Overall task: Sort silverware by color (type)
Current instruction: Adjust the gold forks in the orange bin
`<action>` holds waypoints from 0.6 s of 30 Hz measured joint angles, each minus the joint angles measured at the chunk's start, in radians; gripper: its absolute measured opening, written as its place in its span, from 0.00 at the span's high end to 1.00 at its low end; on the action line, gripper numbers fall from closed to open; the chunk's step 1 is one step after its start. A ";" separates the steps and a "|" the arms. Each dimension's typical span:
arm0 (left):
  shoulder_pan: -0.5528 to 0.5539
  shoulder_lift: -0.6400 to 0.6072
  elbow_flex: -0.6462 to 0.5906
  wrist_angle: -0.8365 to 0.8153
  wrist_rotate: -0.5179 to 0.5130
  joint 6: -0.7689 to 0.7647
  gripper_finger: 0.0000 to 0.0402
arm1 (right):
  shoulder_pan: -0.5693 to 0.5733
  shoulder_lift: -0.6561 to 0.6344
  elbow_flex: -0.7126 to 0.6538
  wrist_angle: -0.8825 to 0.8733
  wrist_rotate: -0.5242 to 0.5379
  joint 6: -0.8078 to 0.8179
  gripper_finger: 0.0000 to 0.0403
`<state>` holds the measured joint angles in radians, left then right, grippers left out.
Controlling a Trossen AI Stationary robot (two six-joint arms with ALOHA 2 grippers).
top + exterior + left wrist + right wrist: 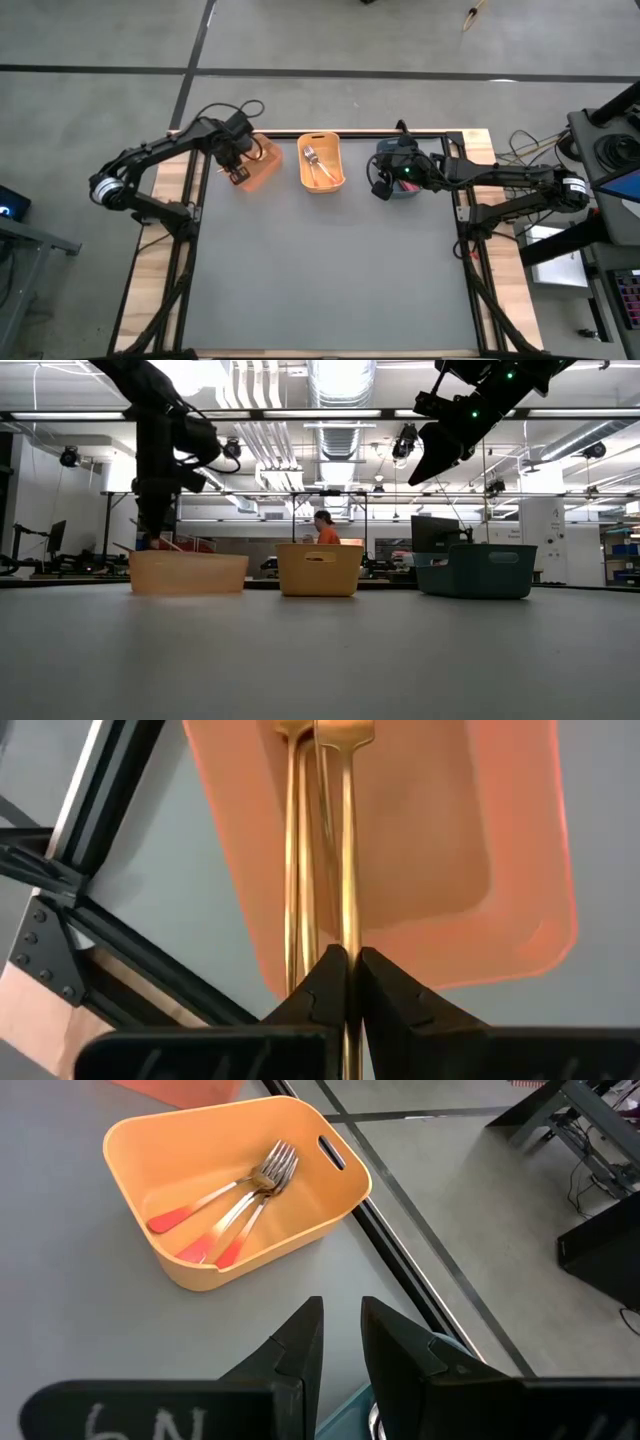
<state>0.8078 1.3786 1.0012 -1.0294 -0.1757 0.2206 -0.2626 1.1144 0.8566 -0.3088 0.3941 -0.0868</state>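
Observation:
My left gripper stands over the translucent orange-pink bin and is shut on a gold fork. A second gold shaft runs close beside it. The yellow middle bin holds three silver-tined forks with red-pink handles, lying on its floor. My right gripper hovers above the teal bin, fingers slightly apart and empty. My left gripper pinches the gold fork's handle between its two fingers, coming from above and pointing down. The fork runs on in line with the fingers, its head end down over the orange-pink bin. Whether the second shaft is also in the hold, I cannot tell.
Three bins stand in a row along the table's far edge: orange-pink on the left, yellow in the middle, teal on the right. The grey mat spreads bare toward the near edge. A person in orange is in the room far behind.

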 joint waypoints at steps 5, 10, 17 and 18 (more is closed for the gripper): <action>0.002 0.030 -0.001 0.008 0.002 -0.003 0.99 | 0.000 0.000 0.000 0.000 0.000 0.001 0.84; 0.002 0.060 -0.002 0.021 0.003 -0.012 0.99 | 0.000 0.000 0.000 0.000 0.000 0.006 0.84; 0.002 0.091 -0.002 0.037 0.002 -0.041 0.94 | 0.000 0.000 0.000 0.000 0.000 0.004 0.84; 0.002 0.095 -0.002 0.037 0.002 -0.043 0.93 | 0.000 0.000 0.000 0.000 0.000 0.001 0.84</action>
<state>0.8097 1.4732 0.9989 -0.9924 -0.1741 0.1775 -0.2624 1.1145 0.8566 -0.3088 0.3940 -0.0857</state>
